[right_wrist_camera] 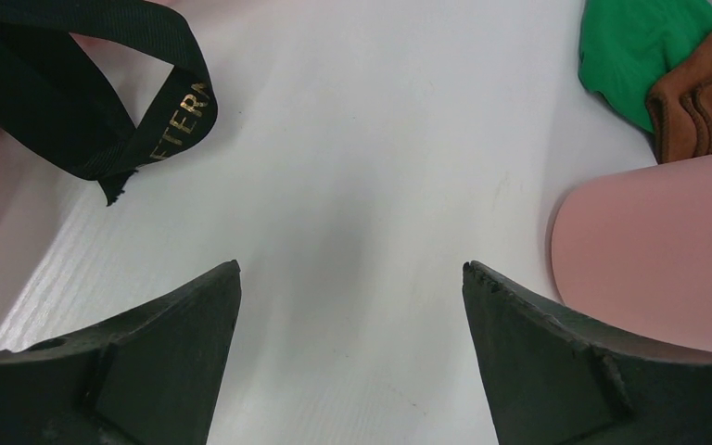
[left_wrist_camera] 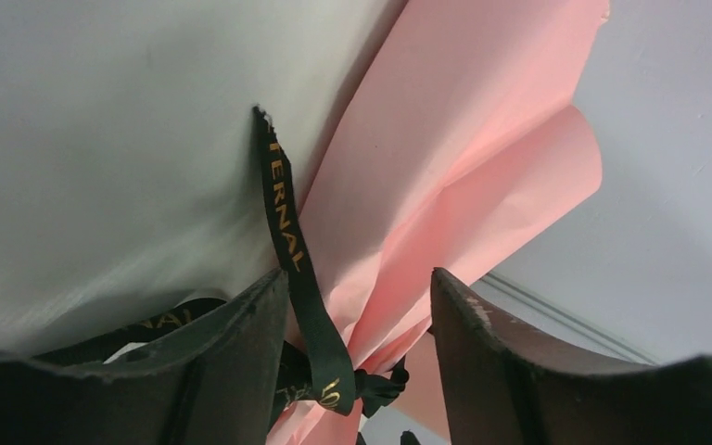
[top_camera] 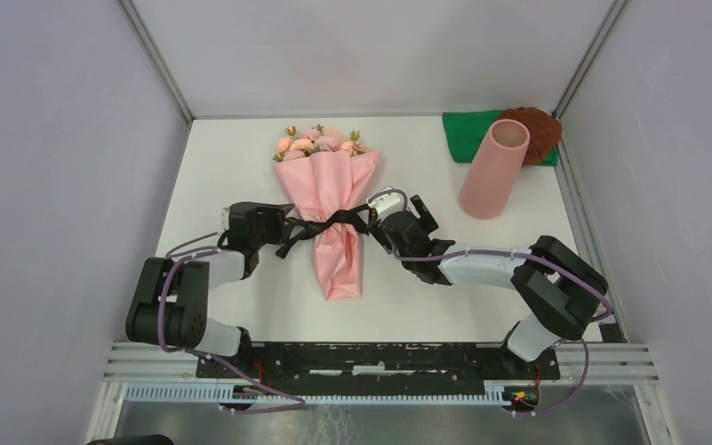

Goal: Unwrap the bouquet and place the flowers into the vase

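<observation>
Bouquet (top_camera: 327, 199) lies on the bench (top_camera: 232, 158), blooms (top_camera: 320, 142) toward the far wall (top_camera: 371, 56), ribbon (top_camera: 334, 221) tied. Left fingers (left_wrist_camera: 227, 371) stand parted around a ribbon tail, not clamping; right fingers (right_wrist_camera: 148, 371) gape wide above the bench, near the vase (top_camera: 494, 169).

Bouquet (top_camera: 329, 199): lies mid-table (top_camera: 232, 158), blooms toward the far wall, tip toward you.
Ribbon (top_camera: 334, 221): across its waist, one tail between your left gripper's (left_wrist_camera: 357, 287) fingers.
Vase (top_camera: 493, 170): right of the bouquet, apart.
Cloth (top_camera: 464, 137): behind the vase, bundle (top_camera: 540, 130) on it.
</observation>
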